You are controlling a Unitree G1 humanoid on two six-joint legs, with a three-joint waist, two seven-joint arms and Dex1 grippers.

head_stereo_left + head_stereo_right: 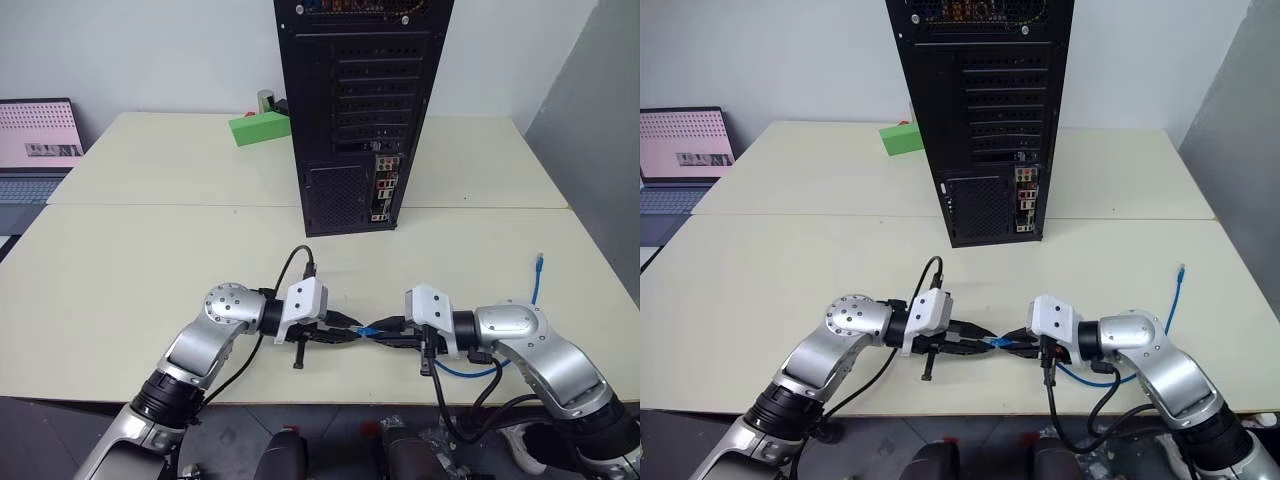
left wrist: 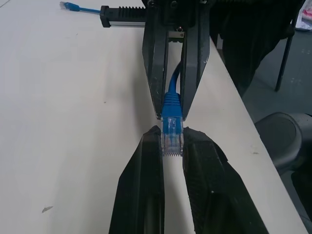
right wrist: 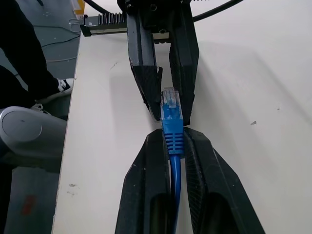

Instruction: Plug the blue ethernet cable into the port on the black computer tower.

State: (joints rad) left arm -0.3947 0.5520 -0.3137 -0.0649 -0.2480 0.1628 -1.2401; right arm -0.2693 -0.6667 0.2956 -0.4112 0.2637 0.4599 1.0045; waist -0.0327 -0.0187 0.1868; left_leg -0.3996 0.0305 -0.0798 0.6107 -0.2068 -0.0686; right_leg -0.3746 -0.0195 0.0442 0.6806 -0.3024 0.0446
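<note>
The blue ethernet cable's plug [image 1: 368, 330] hangs just above the table's front edge, between my two grippers, which meet tip to tip. My left gripper [image 2: 171, 144] is shut on the clear tip of the plug [image 2: 171, 139]. My right gripper [image 3: 173, 141] is shut on the blue boot [image 3: 173, 134] right behind it. The cord loops under my right arm [image 1: 470, 372], and its other end [image 1: 540, 262] lies on the table at the right. The black computer tower [image 1: 360, 110] stands upright at the middle back, rear face toward me. Its narrow connector strip [image 1: 385, 185] holds the port, too small to single out.
A green box [image 1: 260, 128] sits left of the tower with a small silver cylinder [image 1: 265, 100] behind it. An open laptop [image 1: 38, 150] stands at the far left. Two tables join along a seam [image 1: 150, 205] under the tower. A grey wall [image 1: 600, 120] borders the right.
</note>
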